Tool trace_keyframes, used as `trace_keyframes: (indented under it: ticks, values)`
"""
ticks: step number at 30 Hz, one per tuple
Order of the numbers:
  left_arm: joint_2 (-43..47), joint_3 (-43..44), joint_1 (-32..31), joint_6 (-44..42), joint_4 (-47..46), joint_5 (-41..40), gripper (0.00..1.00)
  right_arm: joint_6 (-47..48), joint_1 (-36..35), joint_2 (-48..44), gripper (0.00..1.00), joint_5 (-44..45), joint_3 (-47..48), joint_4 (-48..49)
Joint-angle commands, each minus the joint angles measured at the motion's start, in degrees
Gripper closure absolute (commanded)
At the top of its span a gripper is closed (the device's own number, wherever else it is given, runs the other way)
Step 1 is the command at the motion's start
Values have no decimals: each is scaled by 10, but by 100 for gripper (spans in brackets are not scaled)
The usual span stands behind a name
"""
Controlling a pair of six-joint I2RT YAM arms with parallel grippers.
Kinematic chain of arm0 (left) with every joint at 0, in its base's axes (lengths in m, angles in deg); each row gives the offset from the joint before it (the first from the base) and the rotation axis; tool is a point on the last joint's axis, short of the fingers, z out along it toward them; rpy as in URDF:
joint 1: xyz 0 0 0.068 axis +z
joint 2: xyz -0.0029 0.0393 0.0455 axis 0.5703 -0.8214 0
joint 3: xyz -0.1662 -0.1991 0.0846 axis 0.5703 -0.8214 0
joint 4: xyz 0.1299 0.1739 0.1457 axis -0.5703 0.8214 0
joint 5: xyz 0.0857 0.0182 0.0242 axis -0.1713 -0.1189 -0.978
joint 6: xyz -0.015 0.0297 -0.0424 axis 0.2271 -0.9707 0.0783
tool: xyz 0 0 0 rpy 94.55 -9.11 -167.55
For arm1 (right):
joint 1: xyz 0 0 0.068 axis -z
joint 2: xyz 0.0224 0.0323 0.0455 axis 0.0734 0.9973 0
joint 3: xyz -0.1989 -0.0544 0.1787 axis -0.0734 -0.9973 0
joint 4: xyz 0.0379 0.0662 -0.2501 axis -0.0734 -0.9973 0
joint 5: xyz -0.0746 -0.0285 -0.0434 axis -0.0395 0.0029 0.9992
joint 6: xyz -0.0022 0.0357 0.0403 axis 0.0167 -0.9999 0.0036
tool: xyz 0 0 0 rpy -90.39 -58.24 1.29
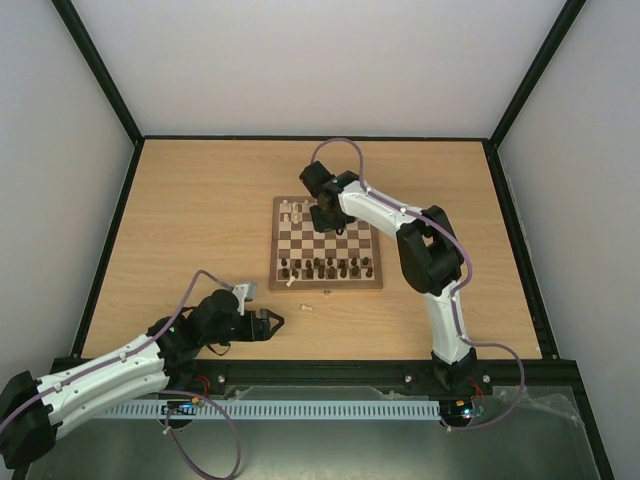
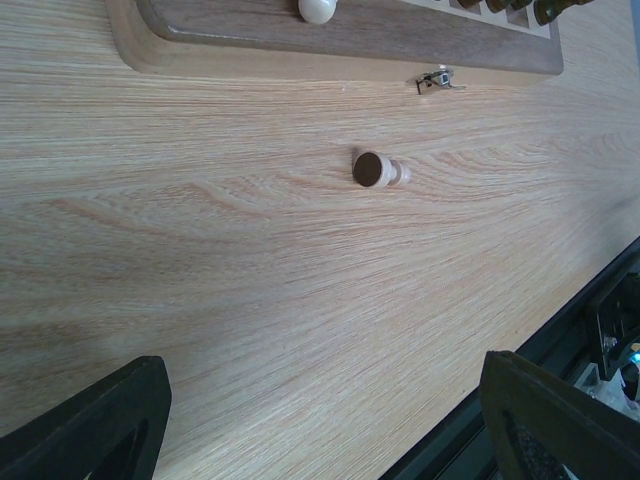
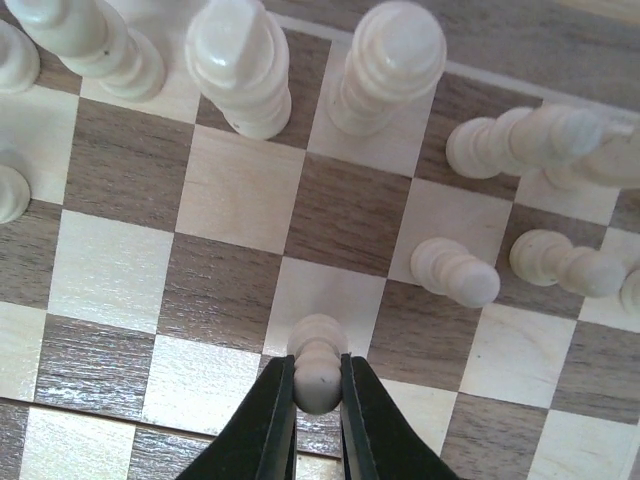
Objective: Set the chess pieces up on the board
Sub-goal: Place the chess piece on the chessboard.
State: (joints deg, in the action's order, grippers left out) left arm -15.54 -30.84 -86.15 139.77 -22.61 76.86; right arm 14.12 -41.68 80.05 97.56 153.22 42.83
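Jaws on your right arm (image 1: pixel 400 225) pinch a cream pawn (image 3: pixel 318 362) by its head at the far side of the board (image 1: pixel 326 285). Those on your left arm (image 1: pixel 120 375) gape near a toppled cream piece (image 2: pixel 378 170) just off the board's clasp edge. Light, smooth, rigid wood probably slips: grip the neck squarely.

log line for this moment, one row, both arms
right gripper: shut on pale pawn over board | left gripper: open above table | loose piece: lying on table near clasp
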Motion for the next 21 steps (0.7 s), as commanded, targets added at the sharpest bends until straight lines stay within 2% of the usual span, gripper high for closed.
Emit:
trace_keyframes:
  ticks: [1,21]
  values:
    - [-6,19,-4,-11,-13,0,13,1,2,-5,92,15,24,-15]
    - [-16,26,-3,-17,-15,1,13,4,12,37,92,19,50,-9]
